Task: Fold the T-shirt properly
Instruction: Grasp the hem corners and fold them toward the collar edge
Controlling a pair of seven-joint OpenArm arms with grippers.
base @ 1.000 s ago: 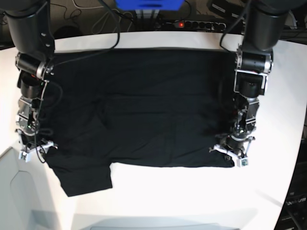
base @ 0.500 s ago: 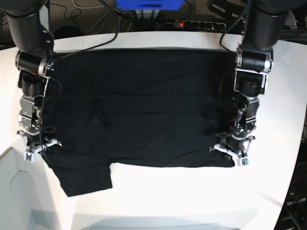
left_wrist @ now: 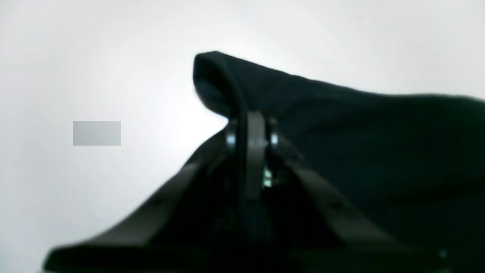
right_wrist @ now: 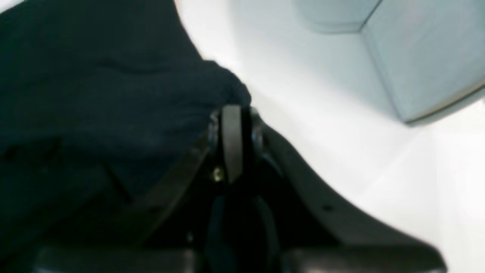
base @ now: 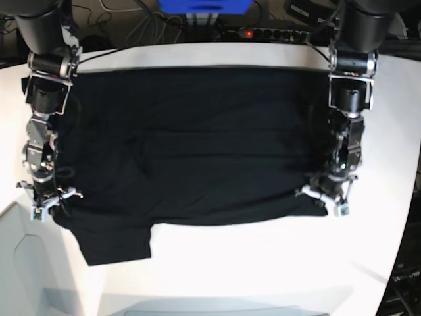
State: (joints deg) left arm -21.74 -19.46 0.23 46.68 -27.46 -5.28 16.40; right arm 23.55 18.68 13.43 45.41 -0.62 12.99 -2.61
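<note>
At the near corners of the T-shirt (base: 197,151) on the tabletop (base: 263,263), the right end effector (base: 46,203), open a second ago, is now pinching cloth. The left end effector (base: 329,197) is staying clamped on its corner, so both are gripping and a lift looks ready.

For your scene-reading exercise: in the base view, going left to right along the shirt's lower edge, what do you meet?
Right gripper → T-shirt → left gripper → bare table.
</note>
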